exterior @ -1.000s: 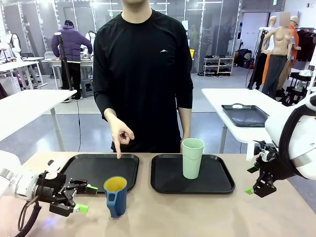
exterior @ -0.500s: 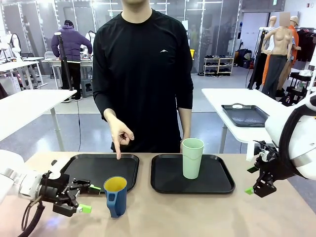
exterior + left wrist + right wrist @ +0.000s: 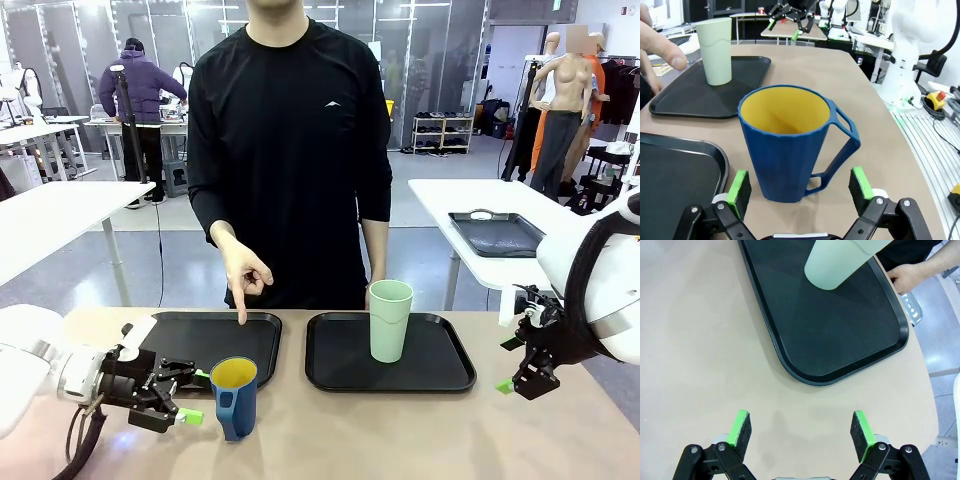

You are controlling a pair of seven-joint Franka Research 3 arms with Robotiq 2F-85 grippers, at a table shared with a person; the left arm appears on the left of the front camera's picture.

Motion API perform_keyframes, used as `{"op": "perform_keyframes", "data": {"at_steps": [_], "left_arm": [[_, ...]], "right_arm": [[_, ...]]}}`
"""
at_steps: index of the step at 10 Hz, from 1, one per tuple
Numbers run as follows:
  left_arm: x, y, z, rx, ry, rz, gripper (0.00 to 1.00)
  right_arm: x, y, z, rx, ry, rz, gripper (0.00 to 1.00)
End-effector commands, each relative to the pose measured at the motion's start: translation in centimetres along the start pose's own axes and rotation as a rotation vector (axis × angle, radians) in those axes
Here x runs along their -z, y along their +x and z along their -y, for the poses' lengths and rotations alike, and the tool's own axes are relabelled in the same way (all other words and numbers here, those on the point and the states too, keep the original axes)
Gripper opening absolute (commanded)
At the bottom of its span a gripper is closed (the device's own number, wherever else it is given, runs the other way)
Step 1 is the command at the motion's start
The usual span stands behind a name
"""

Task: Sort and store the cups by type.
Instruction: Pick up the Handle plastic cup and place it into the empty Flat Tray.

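Note:
The dark blue mug point(image 3: 234, 398) with a yellow inside stands on the bare table in front of the left tray; it is also close up as the mug point(image 3: 790, 142), handle to the picture's right. My left gripper point(image 3: 193, 395) is open just left of it, its green pads point(image 3: 738, 186) reaching either side of the mug's base without touching. The pale mint-green tumbler point(image 3: 389, 320) stands upright on the right black tray point(image 3: 440, 368), and its base shows as the tumbler point(image 3: 837, 262). My right gripper point(image 3: 510, 365) hangs open at the table's right edge, its fingers point(image 3: 740, 428) over bare tabletop.
A person stands at the far side, one hand point(image 3: 243, 275) pointing down at the left black tray point(image 3: 190, 340), which is bare. The person's other hand point(image 3: 907, 277) rests by the right tray's far rim. Bare table lies along the front edge.
My left gripper has moved right along the table toward the blue mug, its pads now beside the mug. The right arm, the cups and the pointing hand have stayed still.

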State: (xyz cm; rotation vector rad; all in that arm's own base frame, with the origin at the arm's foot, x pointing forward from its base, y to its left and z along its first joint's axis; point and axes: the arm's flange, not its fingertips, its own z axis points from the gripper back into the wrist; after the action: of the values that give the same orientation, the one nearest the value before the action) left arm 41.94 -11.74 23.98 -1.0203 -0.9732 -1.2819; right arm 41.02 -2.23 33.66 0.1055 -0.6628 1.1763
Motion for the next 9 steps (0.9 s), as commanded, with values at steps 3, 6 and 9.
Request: {"op": "perform_keyframes", "data": {"at_steps": [3, 6, 9], "left_arm": [[1.9, -0.8, -0.7, 0.045, 0.021, 0.034, 1.00], [2.6, -0.9, -1.1, 0.047, 0.045, 0.065, 1.00], [3.3, -0.9, -1.3, 0.049, 0.033, 0.075, 1.00]], "right_arm": [[0.0, -0.1, 0.1, 0.005, -0.006, 0.004, 1.00], [0.0, -0.1, 0.1, 0.005, -0.006, 0.004, 1.00], [0.0, -0.1, 0.1, 0.005, -0.006, 0.004, 1.00]]}}
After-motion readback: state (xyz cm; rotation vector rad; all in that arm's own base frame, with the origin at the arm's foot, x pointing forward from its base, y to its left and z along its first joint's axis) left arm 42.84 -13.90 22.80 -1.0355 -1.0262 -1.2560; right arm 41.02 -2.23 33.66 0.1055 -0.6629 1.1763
